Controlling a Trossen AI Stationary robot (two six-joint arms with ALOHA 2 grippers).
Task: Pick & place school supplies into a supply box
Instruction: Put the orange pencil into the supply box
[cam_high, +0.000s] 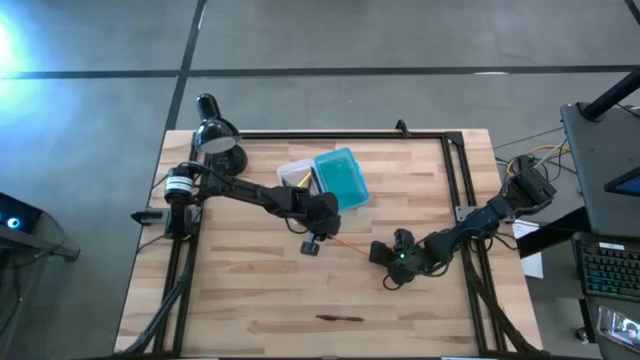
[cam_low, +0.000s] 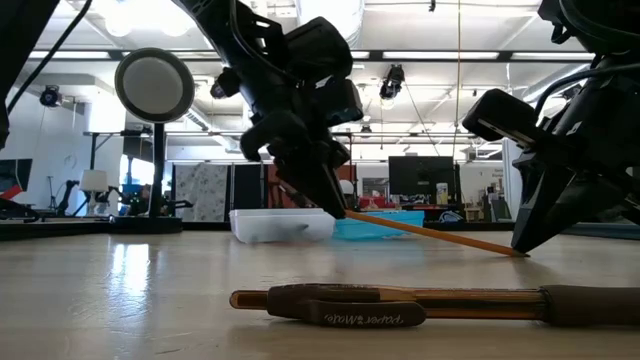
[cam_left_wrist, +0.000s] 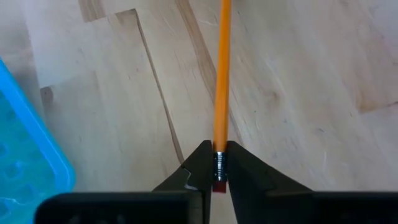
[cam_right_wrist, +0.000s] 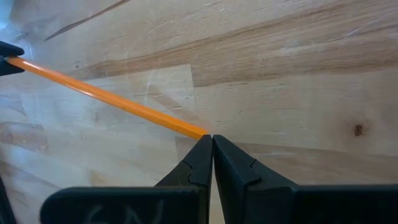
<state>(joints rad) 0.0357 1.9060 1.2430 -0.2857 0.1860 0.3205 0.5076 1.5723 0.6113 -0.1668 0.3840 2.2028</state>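
Observation:
An orange pencil (cam_high: 352, 245) spans between my two grippers near the table's middle. My left gripper (cam_high: 322, 232) is shut on its eraser end, and my right gripper (cam_high: 385, 256) is shut at its pointed end. In the low view the pencil (cam_low: 430, 233) slants down from the left gripper (cam_low: 335, 205) to the right gripper (cam_low: 520, 250) at the tabletop. The supply box lies open behind the left gripper, clear tray (cam_high: 296, 177) joined to teal lid (cam_high: 342, 178), resting flat. A dark brown pen (cam_high: 340, 318) lies near the table's near edge. My left gripper pinches the pencil's metal ferrule (cam_left_wrist: 219, 160) at the eraser end between its two fingertips, in line with the pencil's length. That end is lifted above the table, and the pencil slopes down away from it. My right gripper meets the pencil's pointed end (cam_right_wrist: 200, 132) with its shut fingertips, coming slanting down from the table's right. Only the very tip reaches between them. That end sits at the tabletop (cam_low: 518, 253).
A black desk lamp (cam_high: 215, 135) stands at the far left corner. A black frame rail (cam_high: 455, 175) runs along the far and right sides of the table. The dark brown pen (cam_low: 420, 300) lies on open wood toward the near edge.

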